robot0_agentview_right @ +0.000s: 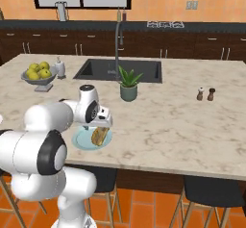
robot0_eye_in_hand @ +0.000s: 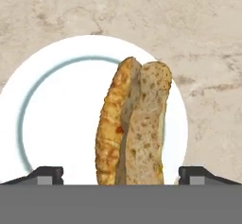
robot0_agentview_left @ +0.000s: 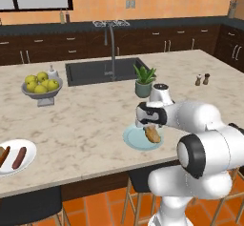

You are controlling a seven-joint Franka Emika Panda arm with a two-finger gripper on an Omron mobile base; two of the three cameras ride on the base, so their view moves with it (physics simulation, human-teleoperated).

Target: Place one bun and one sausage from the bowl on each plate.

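One bun (robot0_eye_in_hand: pixel 134 124) lies flat on the pale blue plate (robot0_eye_in_hand: pixel 61 114), directly under the pincer (robot0_eye_in_hand: pixel 121 173), whose tips stand wide apart on either side of it, gripping nothing. Its long axis runs straight away from the hand, between the tips. Well off to the left along the bench (robot0_agentview_left: pixel 90 120), two sausages (robot0_agentview_left: pixel 19 157) rest on the white plate (robot0_agentview_left: pixel 29 163). No labels or writing can be read.
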